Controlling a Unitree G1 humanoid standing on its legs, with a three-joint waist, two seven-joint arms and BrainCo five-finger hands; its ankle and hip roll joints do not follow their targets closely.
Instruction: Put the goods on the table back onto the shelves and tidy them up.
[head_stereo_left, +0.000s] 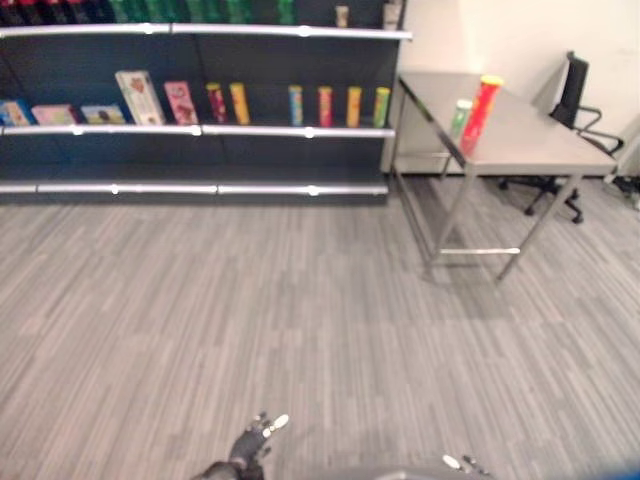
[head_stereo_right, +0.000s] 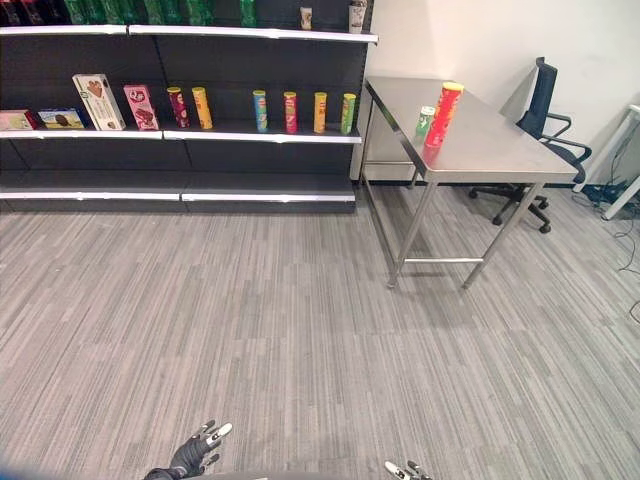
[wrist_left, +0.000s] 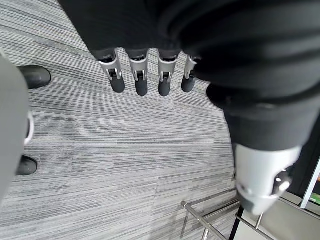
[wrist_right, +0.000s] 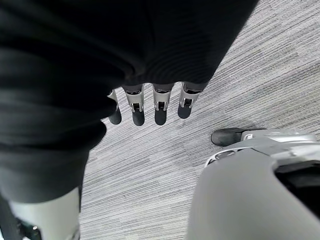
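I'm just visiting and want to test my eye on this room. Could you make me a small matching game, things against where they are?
Things:
1. tall red can
2. black office chair
3. white cracker box
4. left hand

Places:
A. middle shelf
B. on the table
C. low over the carpet
D. behind the table, by the wall

Pairs: 1-B, 2-D, 3-A, 4-C

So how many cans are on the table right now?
2: a tall red can with a yellow lid and a shorter green can beside it, both upright on the steel table.
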